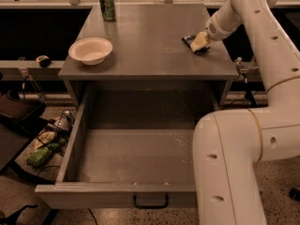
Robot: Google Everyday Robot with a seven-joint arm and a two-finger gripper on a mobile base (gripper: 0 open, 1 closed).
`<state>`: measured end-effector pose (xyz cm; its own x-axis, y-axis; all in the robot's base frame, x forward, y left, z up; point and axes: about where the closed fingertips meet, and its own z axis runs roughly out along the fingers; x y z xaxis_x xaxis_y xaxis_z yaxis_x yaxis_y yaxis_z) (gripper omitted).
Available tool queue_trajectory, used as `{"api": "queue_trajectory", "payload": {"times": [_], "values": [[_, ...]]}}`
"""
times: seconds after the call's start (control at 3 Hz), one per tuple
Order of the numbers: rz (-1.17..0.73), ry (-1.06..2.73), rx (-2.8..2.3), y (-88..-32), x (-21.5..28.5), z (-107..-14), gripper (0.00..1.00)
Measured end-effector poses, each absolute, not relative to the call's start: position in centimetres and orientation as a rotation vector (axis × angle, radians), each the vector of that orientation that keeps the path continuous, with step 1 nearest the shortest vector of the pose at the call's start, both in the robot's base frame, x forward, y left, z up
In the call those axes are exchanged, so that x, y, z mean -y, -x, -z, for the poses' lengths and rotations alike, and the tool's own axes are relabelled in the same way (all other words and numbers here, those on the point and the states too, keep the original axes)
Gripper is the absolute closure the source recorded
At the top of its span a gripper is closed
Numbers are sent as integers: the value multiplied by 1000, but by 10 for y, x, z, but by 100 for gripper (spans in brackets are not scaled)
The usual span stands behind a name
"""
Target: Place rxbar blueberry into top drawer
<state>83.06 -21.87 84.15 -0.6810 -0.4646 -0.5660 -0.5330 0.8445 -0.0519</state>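
The rxbar blueberry [189, 39] is a small dark bar lying on the right side of the grey cabinet top, partly covered by my gripper. My gripper [200, 41] is low over the bar's middle, at or just above the cabinet top. The white arm comes down to it from the upper right. The top drawer [117, 191] is pulled wide open below the cabinet top. Its speckled floor is bare and its black handle [150, 202] shows on the front panel.
A white bowl [91, 49] sits on the left of the cabinet top [150, 55]. A green can [107, 4] stands at the back left. My arm's large white link [225, 168] covers the drawer's right front corner. Clutter lies on the floor at the left [44, 146].
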Motion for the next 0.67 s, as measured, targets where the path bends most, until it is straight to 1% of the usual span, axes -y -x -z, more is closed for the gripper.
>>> {"api": "queue_trajectory", "payload": {"times": [0.33, 0.67], "values": [[-156, 727, -2438, -831, 219, -842, 100], [-81, 844, -2376, -822, 206, -885, 100]]}}
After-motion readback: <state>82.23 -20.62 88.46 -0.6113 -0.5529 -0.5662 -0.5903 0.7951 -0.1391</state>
